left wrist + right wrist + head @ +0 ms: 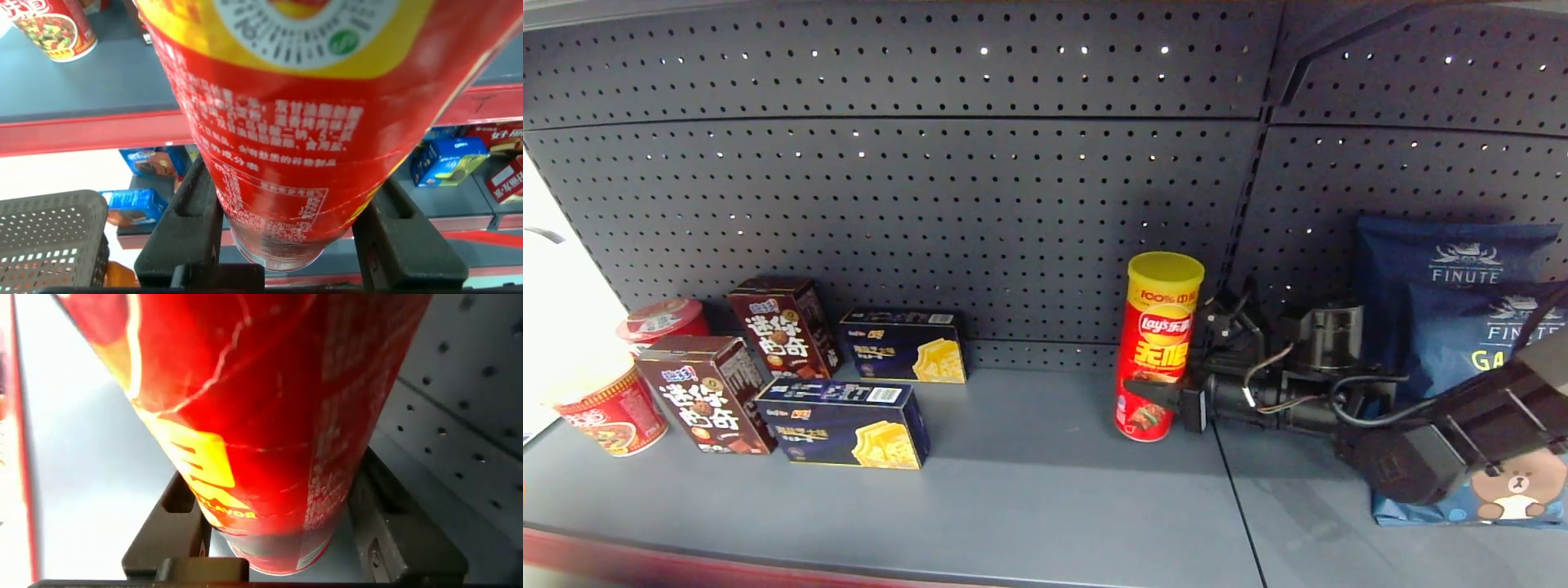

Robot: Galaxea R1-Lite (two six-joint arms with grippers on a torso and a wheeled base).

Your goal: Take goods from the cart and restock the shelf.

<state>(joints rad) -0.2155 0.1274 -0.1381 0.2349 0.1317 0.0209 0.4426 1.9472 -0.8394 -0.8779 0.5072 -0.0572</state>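
Gripping what, right tool (pixel 1158 394)? (A)

Can (pixel 1161 343), red, yellow lid. Tool is closed on its lower part, one finger across the front, the other behind. Can is upright, base on the shelf (pixel 1029 482), right at the tool's tip. (B)

Right wrist view agrees? (A)

Yes. Can sits between both fingers and touches them. Pegboard (pixel 931 204) is just behind the tool. (B)

Left tool (pixel 290 229)? (A)

Clamped on a second can (pixel 286 106), same red kind, a finger on either side. Grey mesh basket (pixel 49 237) shows beyond its fingertips, well apart. Can't tell how high that tool sits against the shelf. (B)

Anything else near the right tool? (A)

Nothing touching it but the can. To its left, well apart: two blue boxes (pixel 849 420), one nearer the front edge, one by the pegboard. Farther left, two brown boxes (pixel 707 404), standing. Farthest from the tool, two noodle cups (pixel 609 412). (B)

Other side? (A)

To the tool's right, behind its arm: blue bags (pixel 1454 278) standing against the pegboard, close to the wrist. (B)
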